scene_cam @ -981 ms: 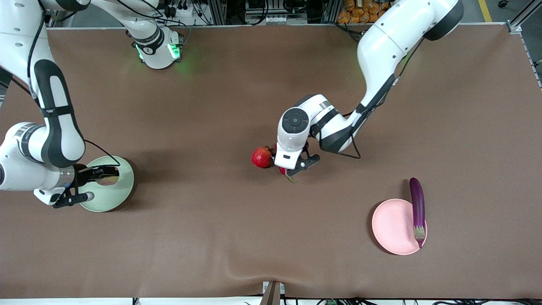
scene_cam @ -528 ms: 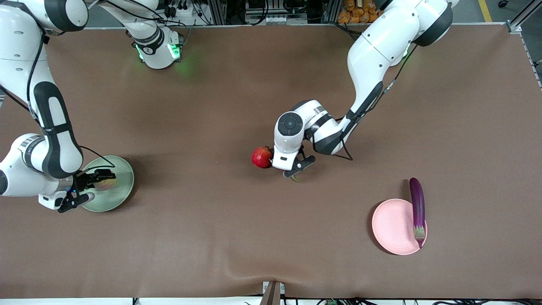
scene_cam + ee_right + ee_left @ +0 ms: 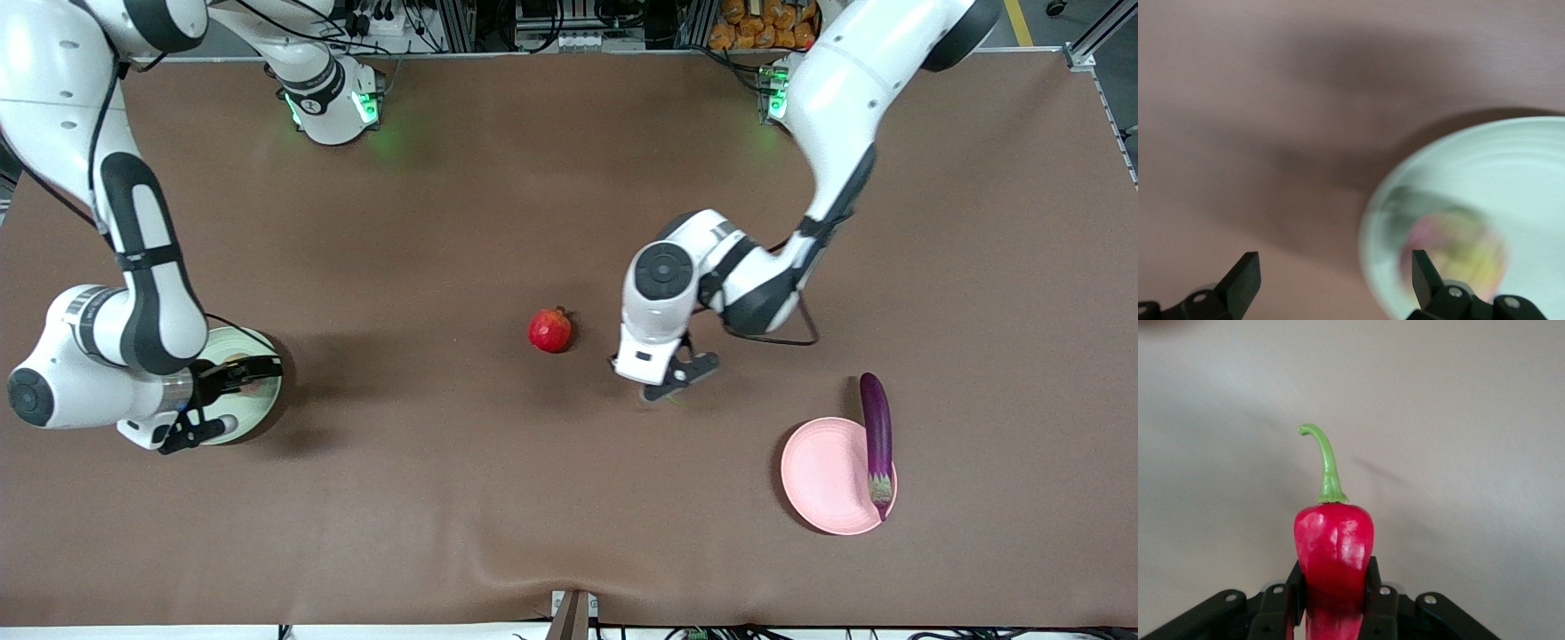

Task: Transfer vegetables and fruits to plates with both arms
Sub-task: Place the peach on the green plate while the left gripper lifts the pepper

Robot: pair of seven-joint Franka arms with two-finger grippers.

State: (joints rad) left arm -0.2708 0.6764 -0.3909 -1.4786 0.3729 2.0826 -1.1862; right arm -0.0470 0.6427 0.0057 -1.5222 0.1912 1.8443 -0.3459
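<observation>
On my front view, the left gripper (image 3: pixel 673 384) sits just right of the frame's centre, up over bare table (image 3: pixel 498 498) between the pomegranate (image 3: pixel 550 330) and the pink plate (image 3: pixel 827 476). My left wrist view shows its fingers (image 3: pixel 1375 587) clamped on the red chili pepper (image 3: pixel 1334 550), the green stem pointing away from the wrist. In the front view only a sliver of that stem peeks out under the gripper.

The pomegranate rests alone on the table, just beside frame centre. The pink plate lies at the lower right of the front view, toward the left arm's end of the table. The eggplant (image 3: pixel 877 440) lies across that plate's edge, cap end on the plate and nearer the camera, the other end sticking out over the table.

At the left-centre of the front view I see the right gripper (image 3: pixel 213 404) over the green plate (image 3: pixel 262 404). In the right wrist view its fingers (image 3: pixel 1243 283) stand wide apart with nothing between them. The peach (image 3: pixel 1458 257) lies in the green plate below, blurred in that view.
</observation>
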